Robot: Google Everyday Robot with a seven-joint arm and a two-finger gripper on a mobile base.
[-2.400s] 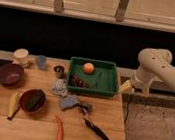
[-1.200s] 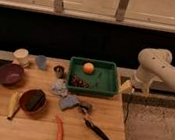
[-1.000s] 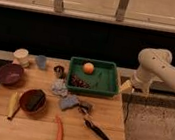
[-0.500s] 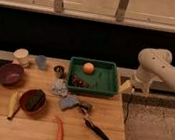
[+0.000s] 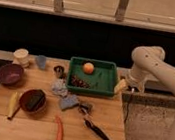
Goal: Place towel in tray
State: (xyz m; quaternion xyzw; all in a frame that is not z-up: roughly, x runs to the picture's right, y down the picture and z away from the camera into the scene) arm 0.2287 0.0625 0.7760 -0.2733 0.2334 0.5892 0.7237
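Fingers (image 5: 121, 85) spread, just right of the tray (image 5: 110, 81); towel (image 5: 59, 86) on table (image 5: 35, 129).

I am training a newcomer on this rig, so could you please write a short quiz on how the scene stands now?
1. True or false: the towel already lies in the tray.
2. What sits in the far part of the tray? A) a banana B) an orange ball C) a carrot
3. Fill in: seen from the camera, the claw hangs beside the tray's ____ edge.

Key
1. False: the towel lies on the table, just left of the tray's near corner.
2. B
3. right
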